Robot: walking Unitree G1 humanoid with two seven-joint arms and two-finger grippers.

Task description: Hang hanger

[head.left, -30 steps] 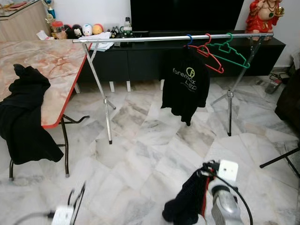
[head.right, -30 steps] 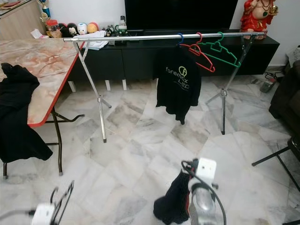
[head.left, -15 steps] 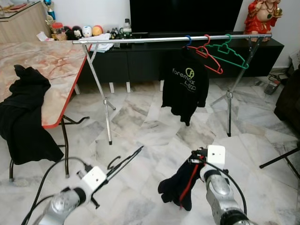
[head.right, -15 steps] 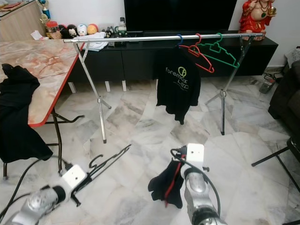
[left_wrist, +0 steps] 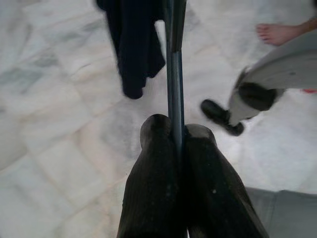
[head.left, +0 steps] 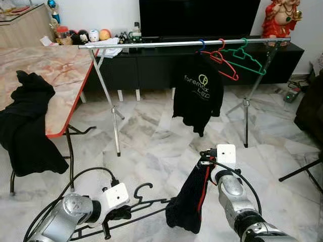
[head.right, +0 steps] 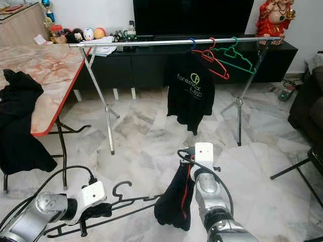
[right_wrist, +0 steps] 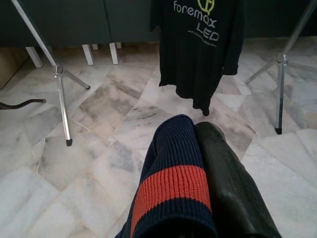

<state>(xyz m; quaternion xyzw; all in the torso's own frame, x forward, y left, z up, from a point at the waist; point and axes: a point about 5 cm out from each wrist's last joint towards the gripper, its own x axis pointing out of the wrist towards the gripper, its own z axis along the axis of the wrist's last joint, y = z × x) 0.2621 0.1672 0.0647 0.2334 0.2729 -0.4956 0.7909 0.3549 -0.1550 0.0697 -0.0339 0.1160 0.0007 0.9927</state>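
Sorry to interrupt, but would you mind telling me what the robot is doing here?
The robot is dressing a hanger before hanging it. Its left gripper is shut on a black hanger held low over the marble floor, and its right gripper pinches a dark garment with a red stripe beside it. Ahead, the clothes rail carries a black T-shirt, a red hanger and a green hanger.

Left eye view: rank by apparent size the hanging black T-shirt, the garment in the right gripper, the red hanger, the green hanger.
1. Hanging black T-shirt.
2. Garment in the right gripper, nearly as large; it is nearer the camera, so true order is unsure.
3-4. Red hanger and green hanger look alike; not ranked.
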